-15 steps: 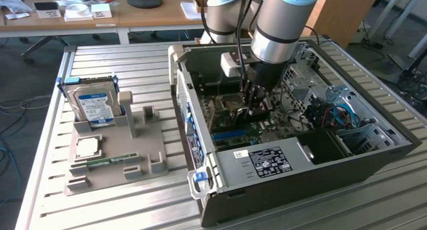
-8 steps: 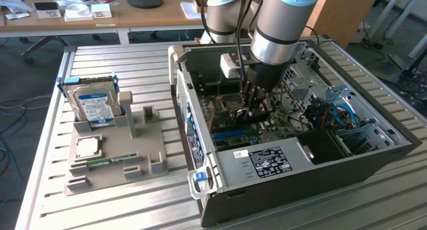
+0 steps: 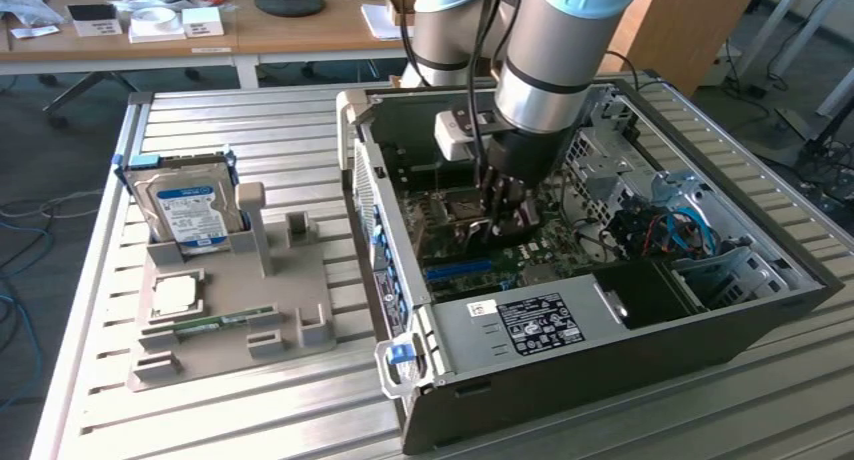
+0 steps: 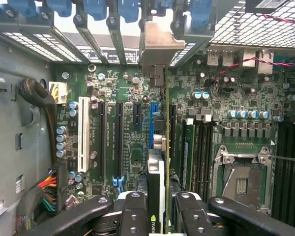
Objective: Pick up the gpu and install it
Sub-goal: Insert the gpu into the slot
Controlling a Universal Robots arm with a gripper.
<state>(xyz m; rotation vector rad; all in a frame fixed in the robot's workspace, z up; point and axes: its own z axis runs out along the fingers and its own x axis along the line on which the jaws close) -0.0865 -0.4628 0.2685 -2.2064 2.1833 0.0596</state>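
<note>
Gripping one gpu (image 4: 156,169), the single gripper (image 3: 513,212) hangs over one motherboard (image 4: 122,81).

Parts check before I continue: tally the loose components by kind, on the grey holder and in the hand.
hard drive: 1, upright in the grey holder
square silver chip: 1, on the holder
green RAM stick: 1, on the holder
gpu: 1, gripped by the hand inside the computer case
Total: 4
</note>
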